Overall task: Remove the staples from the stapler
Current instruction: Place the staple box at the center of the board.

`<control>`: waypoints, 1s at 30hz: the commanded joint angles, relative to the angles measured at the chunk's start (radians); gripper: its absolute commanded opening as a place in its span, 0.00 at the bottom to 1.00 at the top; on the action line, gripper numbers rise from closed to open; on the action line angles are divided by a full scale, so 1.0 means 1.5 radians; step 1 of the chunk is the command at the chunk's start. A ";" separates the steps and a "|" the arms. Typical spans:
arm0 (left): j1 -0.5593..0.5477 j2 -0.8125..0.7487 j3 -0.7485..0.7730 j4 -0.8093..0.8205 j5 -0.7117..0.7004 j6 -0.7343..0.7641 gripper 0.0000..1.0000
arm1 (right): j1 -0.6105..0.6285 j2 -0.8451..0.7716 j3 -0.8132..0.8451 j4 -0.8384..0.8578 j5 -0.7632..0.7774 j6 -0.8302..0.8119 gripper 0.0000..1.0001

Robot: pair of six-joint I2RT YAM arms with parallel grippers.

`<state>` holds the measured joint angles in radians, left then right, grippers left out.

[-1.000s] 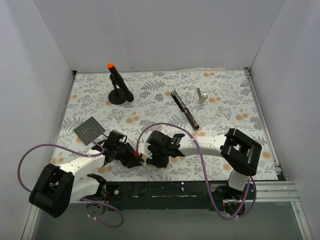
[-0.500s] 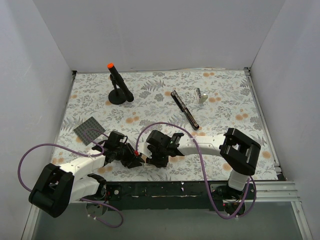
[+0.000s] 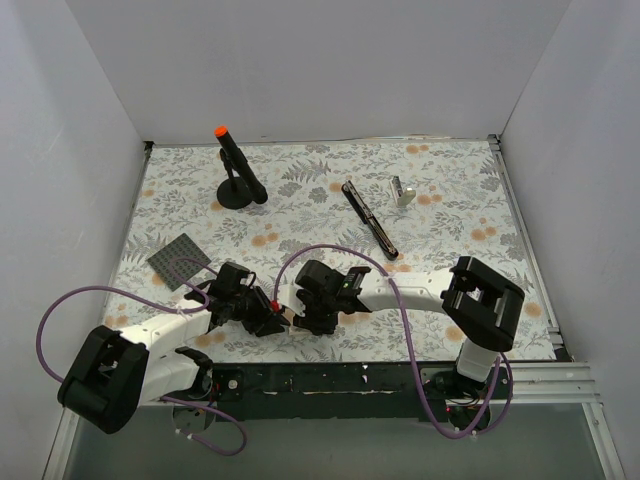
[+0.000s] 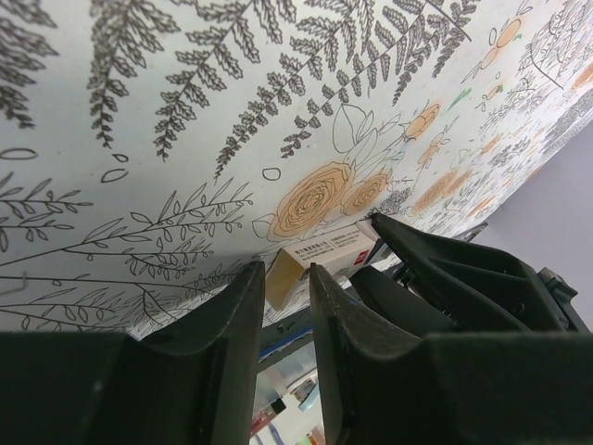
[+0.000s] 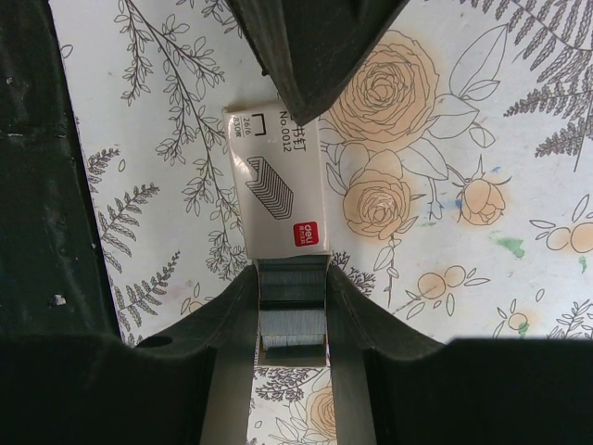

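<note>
The stapler (image 3: 370,219), a slim black bar, lies untouched on the far middle of the mat. Both grippers meet near the front edge on a small white staple box (image 5: 278,181). My left gripper (image 3: 270,316) is shut on the far end of the box sleeve (image 4: 320,252). My right gripper (image 3: 301,318) is shut on the pulled-out inner tray with grey staples (image 5: 292,311). In the left wrist view the box end sits between my left gripper's (image 4: 285,280) fingers. In the right wrist view the tray sits between my right gripper's (image 5: 292,289) fingers.
A black post with an orange tip (image 3: 234,168) stands on a round base at the back left. A dark grey square pad (image 3: 180,260) lies at the left. A small silvery piece (image 3: 402,190) stands beside the stapler. White walls enclose three sides.
The right gripper has stayed put with the tray; the left gripper and the stapler have hardly moved.
</note>
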<state>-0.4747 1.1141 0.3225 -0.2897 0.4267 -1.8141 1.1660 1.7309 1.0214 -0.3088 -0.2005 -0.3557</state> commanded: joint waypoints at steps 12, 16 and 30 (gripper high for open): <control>-0.016 0.024 -0.014 -0.009 -0.043 0.003 0.25 | 0.008 -0.014 -0.034 0.036 -0.046 -0.013 0.17; -0.020 0.032 -0.014 -0.003 -0.044 0.001 0.25 | 0.009 -0.020 -0.041 0.038 -0.049 -0.019 0.17; -0.030 0.038 -0.019 0.011 -0.048 -0.010 0.25 | 0.011 -0.013 -0.035 0.031 -0.067 -0.019 0.16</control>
<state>-0.5072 1.1515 0.3222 -0.2283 0.4297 -1.8347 1.1675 1.6985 0.9653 -0.2436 -0.2504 -0.3931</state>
